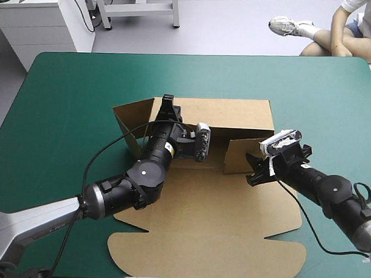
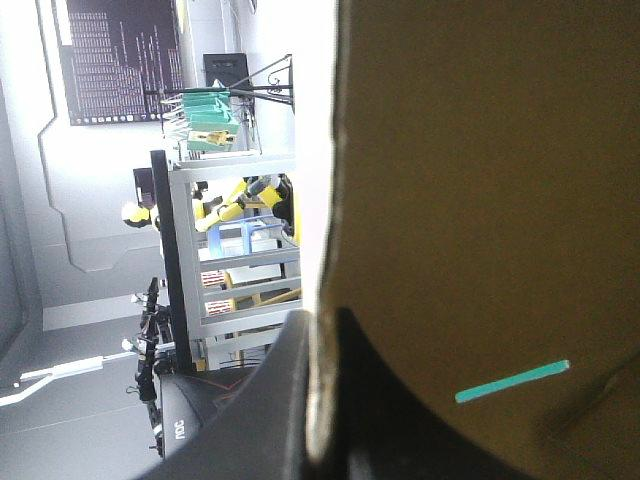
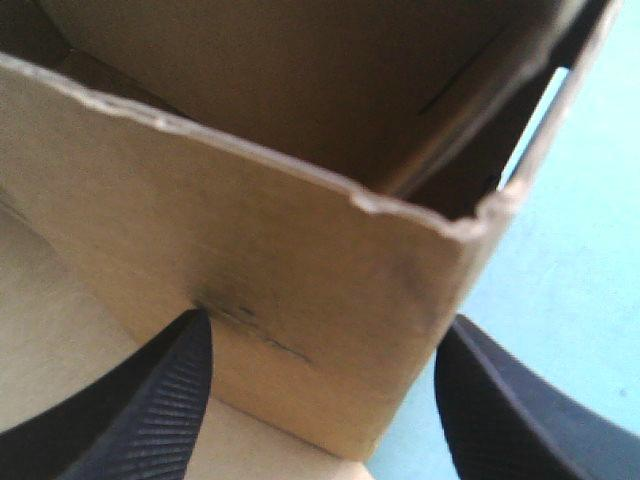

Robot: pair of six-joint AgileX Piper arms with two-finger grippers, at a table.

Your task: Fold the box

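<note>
Box (image 1: 232, 196) at middle of table (image 1: 64, 97): base flat, far wall (image 1: 236, 113) and right flap (image 1: 243, 155) raised, lid (image 1: 205, 263) flat at near edge. Left gripper (image 1: 167, 104) clenched on board at far-left corner, apparently to hold it upright. Right gripper (image 1: 255, 170) released, fingers astride right flap (contact unclear), probably lined up to tuck it.

Overhead high view, wrist views tight on the box (image 1: 219, 202)
</note>
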